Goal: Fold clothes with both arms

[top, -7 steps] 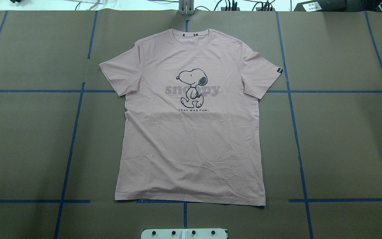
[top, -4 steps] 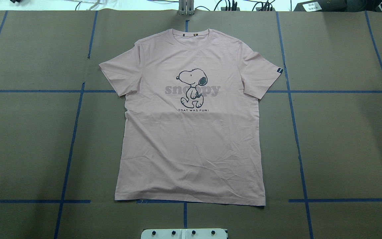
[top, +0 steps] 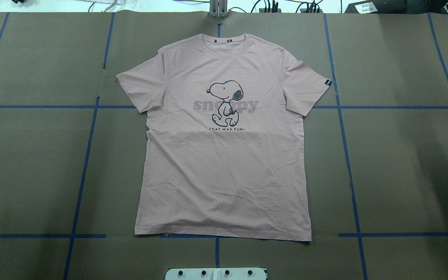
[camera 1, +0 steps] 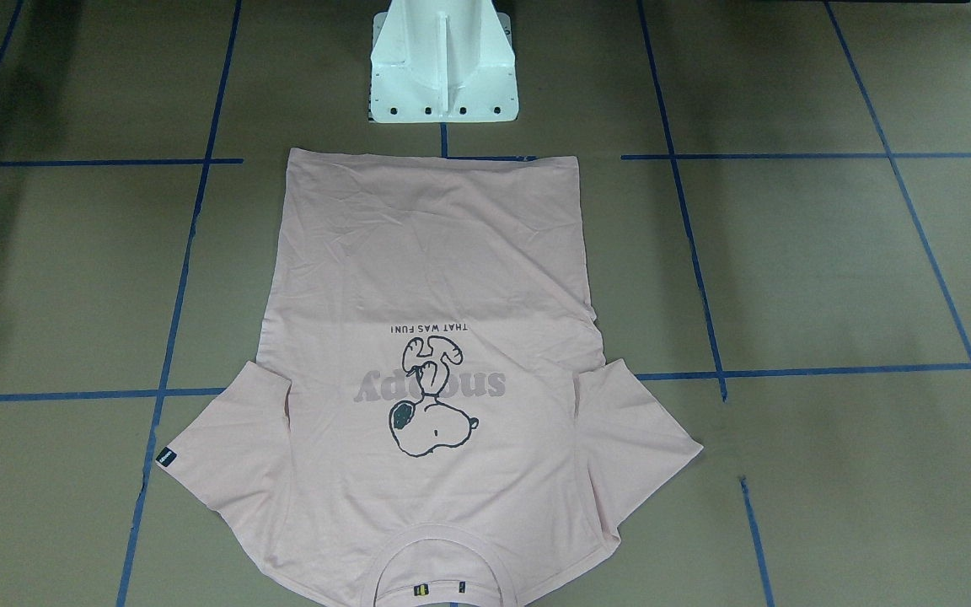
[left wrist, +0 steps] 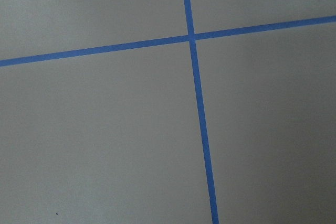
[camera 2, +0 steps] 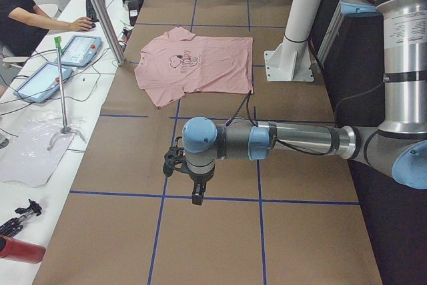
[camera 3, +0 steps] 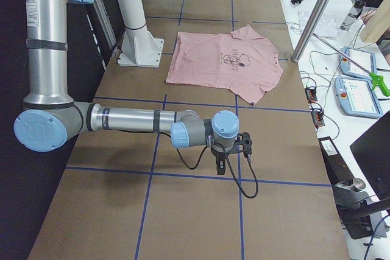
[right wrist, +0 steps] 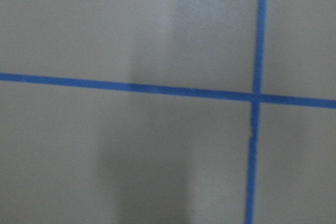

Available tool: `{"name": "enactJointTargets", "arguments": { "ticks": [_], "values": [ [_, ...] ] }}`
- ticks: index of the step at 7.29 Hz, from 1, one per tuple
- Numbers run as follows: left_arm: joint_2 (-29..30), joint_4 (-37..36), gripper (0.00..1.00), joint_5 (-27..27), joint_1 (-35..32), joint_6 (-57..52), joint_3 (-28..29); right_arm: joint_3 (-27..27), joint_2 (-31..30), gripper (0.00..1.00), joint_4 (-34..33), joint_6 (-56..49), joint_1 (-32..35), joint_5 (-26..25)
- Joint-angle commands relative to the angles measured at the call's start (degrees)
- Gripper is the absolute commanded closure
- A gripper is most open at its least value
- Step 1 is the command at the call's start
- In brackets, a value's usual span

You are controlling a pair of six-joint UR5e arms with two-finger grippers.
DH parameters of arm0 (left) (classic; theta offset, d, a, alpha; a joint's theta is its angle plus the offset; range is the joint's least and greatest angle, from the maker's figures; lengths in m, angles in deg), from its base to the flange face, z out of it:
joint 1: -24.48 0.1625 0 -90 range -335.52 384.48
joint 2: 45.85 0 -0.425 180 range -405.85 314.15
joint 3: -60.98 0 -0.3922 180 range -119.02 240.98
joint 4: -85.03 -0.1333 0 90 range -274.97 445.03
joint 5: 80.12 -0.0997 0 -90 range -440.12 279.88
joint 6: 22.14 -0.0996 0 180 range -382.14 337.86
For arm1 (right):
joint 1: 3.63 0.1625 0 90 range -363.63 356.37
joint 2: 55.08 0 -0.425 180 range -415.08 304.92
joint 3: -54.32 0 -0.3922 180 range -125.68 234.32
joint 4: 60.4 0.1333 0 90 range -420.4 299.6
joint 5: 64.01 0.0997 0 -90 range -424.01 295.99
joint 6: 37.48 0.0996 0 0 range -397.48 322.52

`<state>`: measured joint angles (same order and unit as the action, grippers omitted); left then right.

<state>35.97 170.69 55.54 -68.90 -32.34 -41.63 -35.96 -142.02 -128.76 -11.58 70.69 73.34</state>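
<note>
No fold is begun. The T-shirt (top: 224,163) lies flat, print up, mid-way along the table (top: 33,175), collar on the far side from the robot. The left gripper (camera 2: 196,195) and right gripper (camera 3: 220,167) hover well apart from it; spread or pressed together, I cannot tell. Next, I judge, each must reach a shirt edge.

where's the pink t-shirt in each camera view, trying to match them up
Overhead exterior: T-shirt centre, collar at top.
Exterior front-facing: T-shirt centre, collar at bottom.
Exterior left: T-shirt upper middle.
Exterior right: T-shirt upper middle.
Both wrist views: not in it.
Landmark: white pedestal base, near the hem.
</note>
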Motion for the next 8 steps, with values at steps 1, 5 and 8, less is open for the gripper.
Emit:
{"name": "enactJointTargets", "arguments": {
  "ticks": [1,5,8],
  "values": [
    [0.0,0.4,0.00,7.9,0.0,0.0,-0.2,3.5,12.0,0.02,3.6,19.8,-9.9,-3.8],
    [-0.1,3.4,0.00,11.4,0.0,0.3,0.3,18.9,28.8,0.17,7.6,45.4,-19.9,-23.8],
    [-0.1,3.4,0.00,12.1,0.0,0.4,0.4,21.6,29.7,0.19,7.6,45.8,-22.6,-28.5]
  ]
}}
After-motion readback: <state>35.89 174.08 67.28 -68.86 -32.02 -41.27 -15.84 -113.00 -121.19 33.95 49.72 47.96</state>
